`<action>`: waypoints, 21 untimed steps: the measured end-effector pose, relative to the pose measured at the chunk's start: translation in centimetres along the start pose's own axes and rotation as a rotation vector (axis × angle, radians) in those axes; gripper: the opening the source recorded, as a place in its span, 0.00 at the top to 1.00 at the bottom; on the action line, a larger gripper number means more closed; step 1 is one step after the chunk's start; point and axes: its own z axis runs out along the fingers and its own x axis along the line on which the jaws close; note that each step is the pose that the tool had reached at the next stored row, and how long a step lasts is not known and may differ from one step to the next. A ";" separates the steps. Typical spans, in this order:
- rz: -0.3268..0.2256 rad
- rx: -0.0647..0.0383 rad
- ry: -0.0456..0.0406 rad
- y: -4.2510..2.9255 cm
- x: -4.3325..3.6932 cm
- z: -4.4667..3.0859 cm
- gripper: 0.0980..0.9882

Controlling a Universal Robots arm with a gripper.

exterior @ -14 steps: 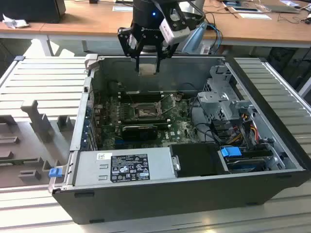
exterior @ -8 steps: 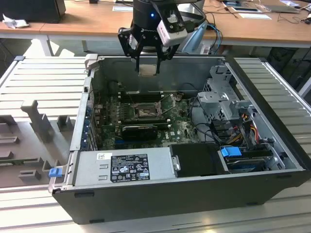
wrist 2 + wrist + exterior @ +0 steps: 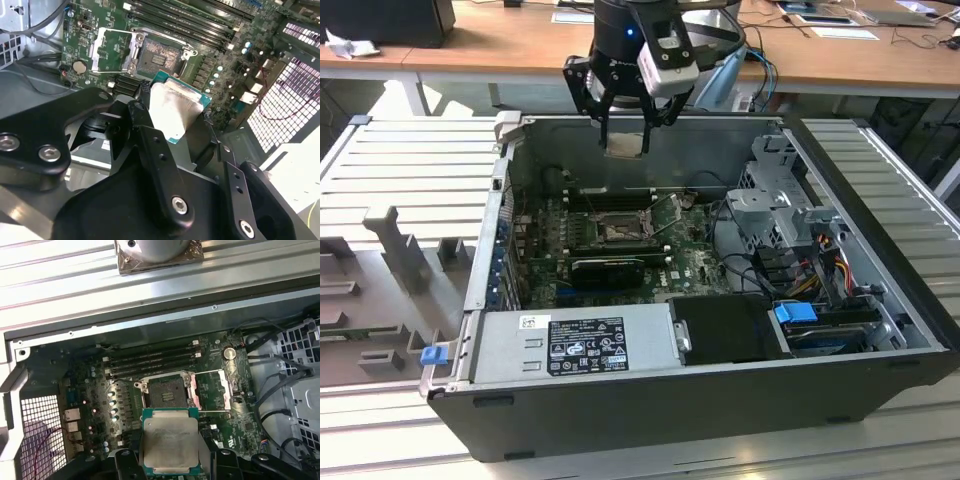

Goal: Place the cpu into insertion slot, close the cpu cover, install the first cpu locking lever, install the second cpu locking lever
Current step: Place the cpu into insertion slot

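Note:
My gripper (image 3: 625,140) hangs above the open computer case, shut on the cpu (image 3: 625,144), a flat square chip with a pale metal face. In both wrist views the cpu (image 3: 175,107) (image 3: 169,440) sits between the black fingers (image 3: 150,145), held above the board and short of the socket. The insertion slot (image 3: 620,232) (image 3: 160,57) (image 3: 167,392) lies uncovered on the green motherboard. The cpu cover (image 3: 112,50) (image 3: 212,390), a thin silvery frame, is swung open beside the slot. Thin wire levers (image 3: 215,372) stand raised by the cover.
Memory slots (image 3: 150,360) run along one side of the socket, and a black graphics card (image 3: 610,268) lies on the other. A power supply (image 3: 580,345) fills the case's near side. A metal drive cage with cables (image 3: 780,200) is at the exterior view's right. The case wall (image 3: 500,220) rises at its left.

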 end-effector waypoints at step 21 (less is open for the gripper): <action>0.166 -0.002 -0.0151 0.00 0.00 0.03 0.52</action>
